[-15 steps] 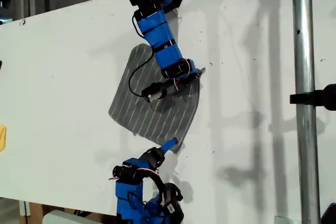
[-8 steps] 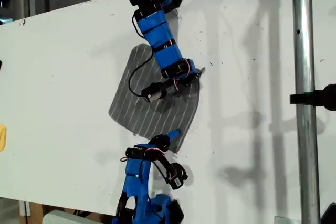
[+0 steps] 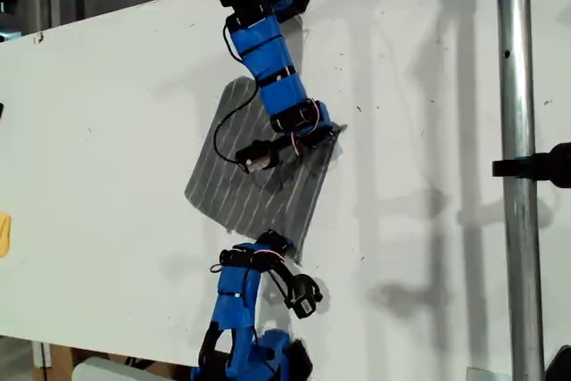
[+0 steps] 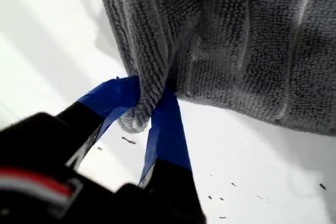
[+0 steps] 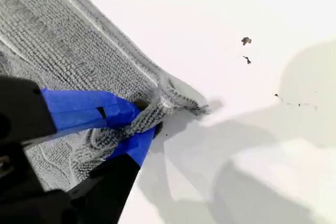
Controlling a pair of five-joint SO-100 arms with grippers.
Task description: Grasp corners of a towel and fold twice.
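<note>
Grey white-striped towel (image 3: 259, 167) flat on white counter (image 3: 107, 131), mid exterior view. My first claw (image 4: 152, 106) pinching one corner (image 4: 137, 119); my second claw (image 5: 137, 127) pinching another corner (image 5: 176, 103). Towel body lies beyond both claws; next fold likely carries corners across it.

towel (image 3: 254, 180) is dark grey with thin white stripes, both arms bright blue with black bits, table (image 3: 107, 131) plain white, a few dark specks
</note>
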